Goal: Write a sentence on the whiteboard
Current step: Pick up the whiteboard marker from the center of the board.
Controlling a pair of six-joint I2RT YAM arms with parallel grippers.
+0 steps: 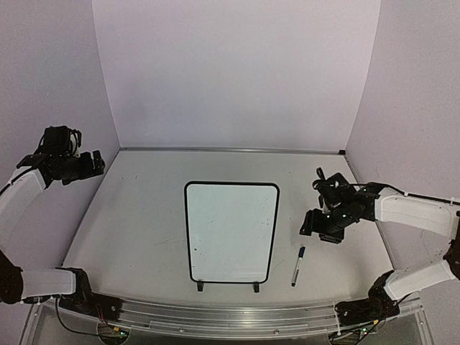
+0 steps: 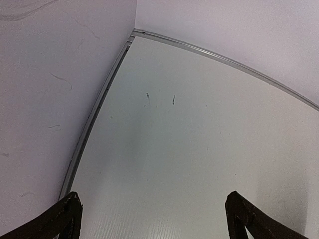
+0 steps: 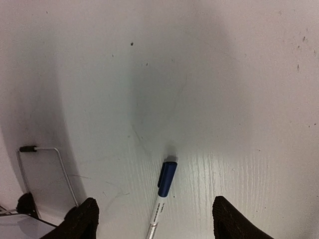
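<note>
Two arms flank the whiteboard [image 1: 231,231], which stands propped up in the middle of the surface [image 1: 144,215], long side running upward, its two black feet at the lower edge and its white face showing only a few faint specks. The left arm is raised high at the left, elbow bent, so that the left hand [image 1: 97,164] hovers beside the left wall [image 1: 50,79], well apart from the board. From its wrist camera the left hand [image 2: 152,199] has its fingers [image 2: 67,219] spread to the frame's two bottom corners, with only bare surface and the metal strip at the wall's foot between and beyond them. The right arm reaches in from the right edge, forearm lying low and roughly level, wrist bent downward, and the right hand [image 1: 310,228] hangs just above the far end of a marker [image 1: 297,266] that lies on the surface just right of the board. From the wrist camera the right hand [image 3: 154,204] has its fingers [image 3: 82,219] apart, one on either side of the marker [image 3: 162,196], whose blue cap points away; neither finger touches it. A corner of the whiteboard [image 3: 15,228] shows at the lower left.
</note>
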